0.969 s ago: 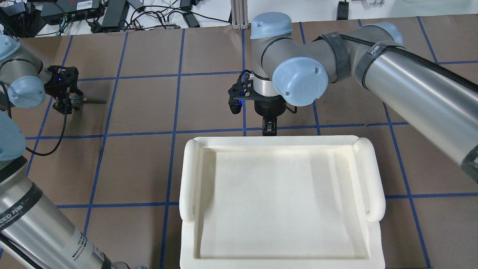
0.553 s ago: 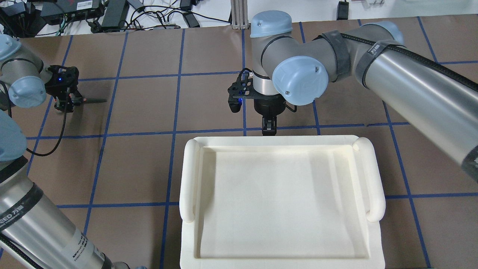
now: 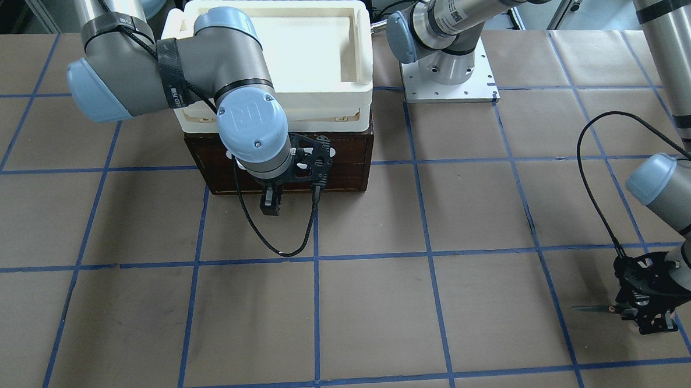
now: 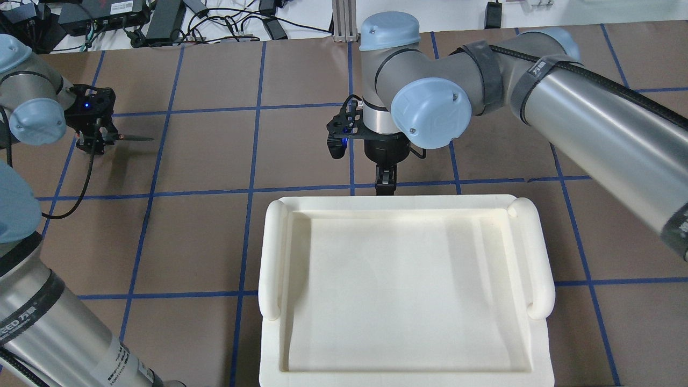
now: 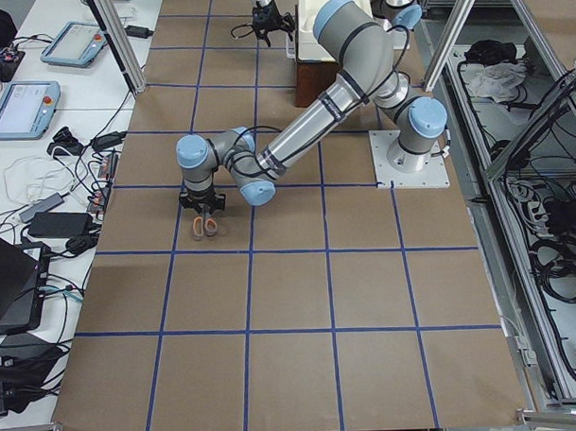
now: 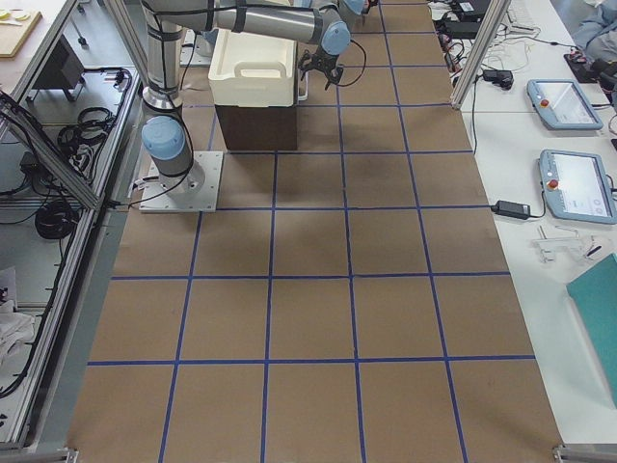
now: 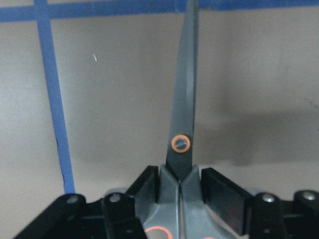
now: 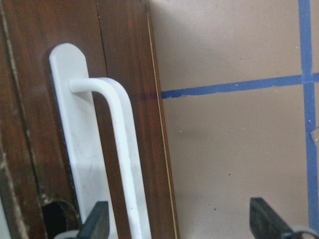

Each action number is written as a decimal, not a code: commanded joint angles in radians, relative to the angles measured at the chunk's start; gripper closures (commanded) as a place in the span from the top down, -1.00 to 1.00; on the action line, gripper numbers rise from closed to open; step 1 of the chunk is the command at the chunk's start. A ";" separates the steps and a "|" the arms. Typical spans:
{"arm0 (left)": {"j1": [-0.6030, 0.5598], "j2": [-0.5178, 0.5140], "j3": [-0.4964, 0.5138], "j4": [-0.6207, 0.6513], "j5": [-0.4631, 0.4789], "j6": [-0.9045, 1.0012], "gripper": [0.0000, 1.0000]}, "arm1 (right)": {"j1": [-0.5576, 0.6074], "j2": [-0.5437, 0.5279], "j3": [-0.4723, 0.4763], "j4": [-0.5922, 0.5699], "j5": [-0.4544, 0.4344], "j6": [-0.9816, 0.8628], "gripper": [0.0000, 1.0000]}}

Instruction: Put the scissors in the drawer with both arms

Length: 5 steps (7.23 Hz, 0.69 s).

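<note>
**Right wrist-mounted view: bar handle sits between spread jaws**

Right gripper (image 8: 182, 224) is wide open, with the bar handle (image 8: 122, 149) of the closed drawer (image 8: 30, 99) just inside one finger. Left gripper (image 7: 182, 188) clamps the scissors (image 7: 182, 124) by the handles, well apart from the drawer, blades held just above the table toward the drawer's side.

Brown paper table (image 3: 374, 315), blue tape grid (image 3: 316, 312); white side bench (image 6: 501, 145), pendants (image 6: 576, 183).

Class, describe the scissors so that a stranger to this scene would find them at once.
On the brown table with its blue tape grid, go to the left arm, far from the cream tray. The left gripper clamps the scissors just behind the pivot; they are the only slim, pointed thing there, dark grey blades with an orange-ringed pivot.
</note>
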 commanded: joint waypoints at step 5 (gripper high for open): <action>-0.072 0.242 0.001 -0.319 0.004 -0.003 -1.00 | -0.002 0.020 -0.017 0.036 0.000 0.014 1.00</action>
